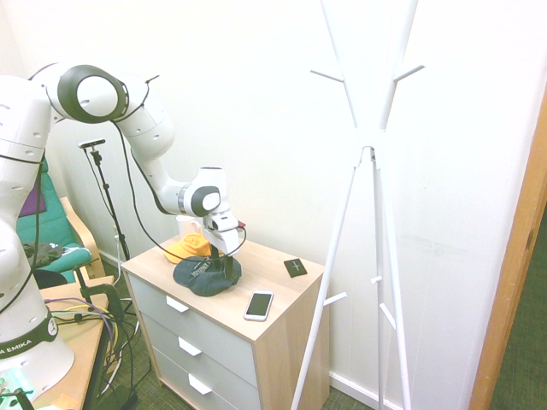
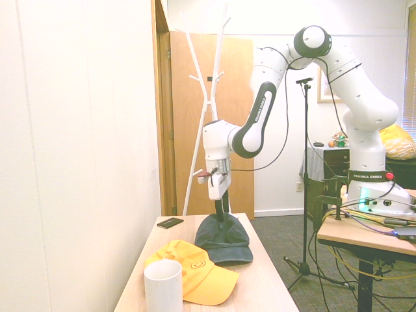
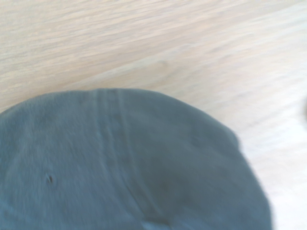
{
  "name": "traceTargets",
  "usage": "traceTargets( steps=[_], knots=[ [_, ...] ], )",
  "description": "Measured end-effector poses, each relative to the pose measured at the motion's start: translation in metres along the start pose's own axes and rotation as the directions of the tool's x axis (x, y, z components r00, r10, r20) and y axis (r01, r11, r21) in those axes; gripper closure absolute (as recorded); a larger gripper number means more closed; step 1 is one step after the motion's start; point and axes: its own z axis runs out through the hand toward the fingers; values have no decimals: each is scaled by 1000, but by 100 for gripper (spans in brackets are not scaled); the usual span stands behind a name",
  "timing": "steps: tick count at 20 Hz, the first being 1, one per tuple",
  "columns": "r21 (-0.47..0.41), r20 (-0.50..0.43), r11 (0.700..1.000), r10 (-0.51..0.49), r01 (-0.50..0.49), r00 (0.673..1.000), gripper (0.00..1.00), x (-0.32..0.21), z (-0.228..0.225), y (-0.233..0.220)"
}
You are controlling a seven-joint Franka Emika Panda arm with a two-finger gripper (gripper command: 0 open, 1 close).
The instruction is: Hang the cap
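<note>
Dark navy fabric baseball cap (image 1: pixel 203 275) with small white lettering lying on the light wooden top of a grey-drawered dresser (image 1: pixel 273 318), touching an orange-yellow cap (image 1: pixel 188 248). White two-finger gripper (image 1: pixel 228 270) pointing straight down onto the navy crown, fingers spread wide, not pinching. Nearby: white smartphone (image 1: pixel 259 305), small black card (image 1: pixel 295 267), white mug (image 2: pixel 162 288), white coat stand (image 1: pixel 369 171) beside the dresser.

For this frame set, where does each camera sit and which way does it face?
First exterior view: beside the arm's base, facing the dresser and coat rack; arm enters from left.
Second exterior view: at the dresser's far end, facing back at the arm's base beyond the mug.
Wrist view: straight down on the navy cap.
Both exterior views share the open gripper and yellow cap.
</note>
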Motion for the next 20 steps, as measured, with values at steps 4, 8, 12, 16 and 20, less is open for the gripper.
traceTargets(
  steps=[4, 8, 12, 16, 20],
  knots=[
    [-14, -6, 1000, -6, 6, 1000, 100, 1, 16, -10],
    [-10, -18, 1000, 16, -16, 1000, 100, 13, 14, -8],
    [-14, -22, 999, 29, -29, 999, 100, 20, 14, -4],
    [-16, -24, 999, 36, -36, 999, 100, 24, 15, -2],
    [-15, -24, 999, 35, -35, 999, 100, 24, 14, -2]
  ],
)
